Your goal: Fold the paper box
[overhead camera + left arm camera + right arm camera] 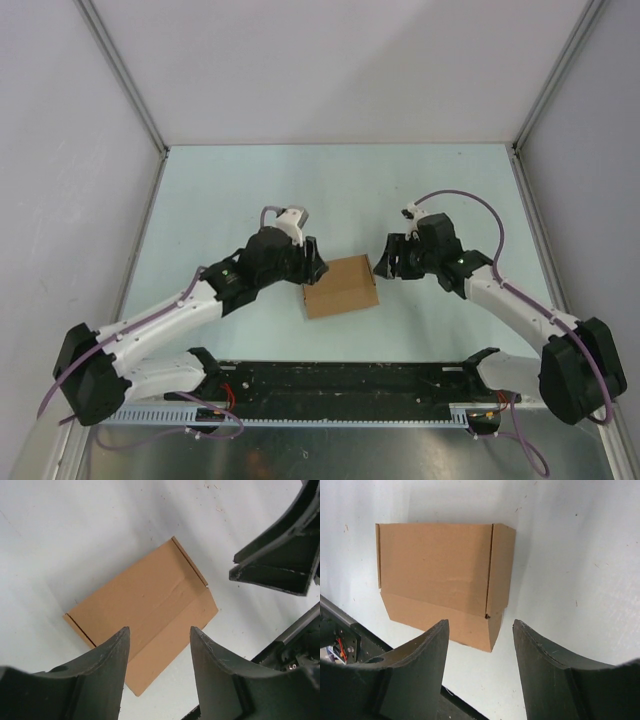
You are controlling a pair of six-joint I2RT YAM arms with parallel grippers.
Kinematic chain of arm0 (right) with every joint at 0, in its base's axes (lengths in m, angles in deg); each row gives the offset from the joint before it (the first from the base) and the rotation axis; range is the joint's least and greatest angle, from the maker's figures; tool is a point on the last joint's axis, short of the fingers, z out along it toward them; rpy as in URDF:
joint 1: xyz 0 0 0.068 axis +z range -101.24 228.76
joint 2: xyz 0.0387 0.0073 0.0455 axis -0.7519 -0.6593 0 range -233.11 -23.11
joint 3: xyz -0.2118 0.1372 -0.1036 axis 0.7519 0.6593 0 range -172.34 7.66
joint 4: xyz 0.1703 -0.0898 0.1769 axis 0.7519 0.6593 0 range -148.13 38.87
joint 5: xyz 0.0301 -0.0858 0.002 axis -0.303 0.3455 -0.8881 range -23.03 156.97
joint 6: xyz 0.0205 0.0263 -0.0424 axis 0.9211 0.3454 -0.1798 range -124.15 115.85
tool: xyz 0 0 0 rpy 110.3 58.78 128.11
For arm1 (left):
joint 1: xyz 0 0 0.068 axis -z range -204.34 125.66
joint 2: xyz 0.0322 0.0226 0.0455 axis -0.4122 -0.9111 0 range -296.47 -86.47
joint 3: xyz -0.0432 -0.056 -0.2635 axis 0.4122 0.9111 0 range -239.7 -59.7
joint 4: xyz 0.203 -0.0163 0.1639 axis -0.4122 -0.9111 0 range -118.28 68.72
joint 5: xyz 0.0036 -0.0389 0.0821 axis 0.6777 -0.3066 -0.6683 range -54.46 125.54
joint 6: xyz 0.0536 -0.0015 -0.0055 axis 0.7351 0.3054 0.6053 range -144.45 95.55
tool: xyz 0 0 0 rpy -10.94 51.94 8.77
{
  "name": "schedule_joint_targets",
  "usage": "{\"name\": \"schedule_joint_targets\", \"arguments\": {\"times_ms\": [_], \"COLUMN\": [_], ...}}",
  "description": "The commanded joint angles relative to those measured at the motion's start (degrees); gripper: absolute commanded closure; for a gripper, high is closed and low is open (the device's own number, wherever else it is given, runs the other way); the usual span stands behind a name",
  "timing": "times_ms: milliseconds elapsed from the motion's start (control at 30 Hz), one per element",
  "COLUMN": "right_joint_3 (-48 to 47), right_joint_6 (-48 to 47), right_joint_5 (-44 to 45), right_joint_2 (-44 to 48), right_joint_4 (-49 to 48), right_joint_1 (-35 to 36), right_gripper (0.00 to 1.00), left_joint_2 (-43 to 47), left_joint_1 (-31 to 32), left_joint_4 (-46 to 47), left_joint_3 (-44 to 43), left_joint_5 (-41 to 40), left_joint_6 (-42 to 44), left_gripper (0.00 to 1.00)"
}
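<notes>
Top external view: folded paper box [340, 286] between two pincers.
The brown box lies closed on the pale counter [250, 190], between the two arms. The left pincer [313, 264] sits just beside its left end and the right pincer [384, 264] just beside its right end. Both have their jaws partly open and grip nothing.

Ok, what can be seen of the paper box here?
The paper box is plain brown cardboard, folded into a small closed rectangular block, with flap seams showing at its ends and a faint crease across the top. It lies flat on the pale table, between the open left pincer and right pincer; neither appears to touch it.
</notes>
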Motion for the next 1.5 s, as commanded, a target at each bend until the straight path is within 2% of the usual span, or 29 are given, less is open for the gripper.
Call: {"name": "schedule_joint_targets", "arguments": {"times_ms": [0,133,267,400,600,633,867,967,1233,1467], "right_joint_3": [1.89,4.96,7.96,8.66,9.1,9.28,10.51,10.6,10.95,11.92], "right_joint_6": [-1.97,-0.83,3.81,5.85,8.04,8.92,10.07,10.24,10.6,11.04], "right_joint_5": [1.31,1.05,-0.44,0.43,2.1,2.1,1.58,1.4,1.14,1.14], "right_joint_2": [3.83,6.03,8.41,9.9,12.36,12.54,11.84,11.14,7.98,6.39], "right_joint_4": [3.36,2.75,-0.4,-0.33,0.82,0.47,-1.03,-1.73,-4.27,-5.95], "right_joint_1": [0.11,0.11,0.55,2.48,5.82,6.09,6.61,6.88,7.14,7.5], "right_gripper": [0.41,0.41,0.46,0.49,0.53,0.55,0.82,0.87,0.94,0.94], "left_joint_2": [-4.85,-7.67,-12.67,-19.7,-26.92,-27.45,-30.44,-30.53,-31.14,-31.58], "left_joint_1": [-0.43,-0.6,-1.31,-1.48,-1.48,-1.48,-1.48,-1.48,-1.48,-1.48], "left_joint_4": [-0.45,-0.45,-0.45,-0.8,-0.98,-1.07,-1.07,-0.98,-0.89,-1.07], "left_joint_3": [-2.53,-4.63,-10.16,-15.61,-17.64,-17.56,-16.85,-16.5,-15.8,-15.27], "left_joint_5": [1.03,-2.56,-2.92,-1.09,-0.55,-0.64,-0.55,-0.55,0.33,0.68], "left_joint_6": [2.37,5.17,9.73,11.94,12.74,12.82,12.91,12.83,12.47,12.47], "left_gripper": [0.44,0.42,0.44,0.48,0.48,0.48,0.49,0.5,0.51,0.51]}}
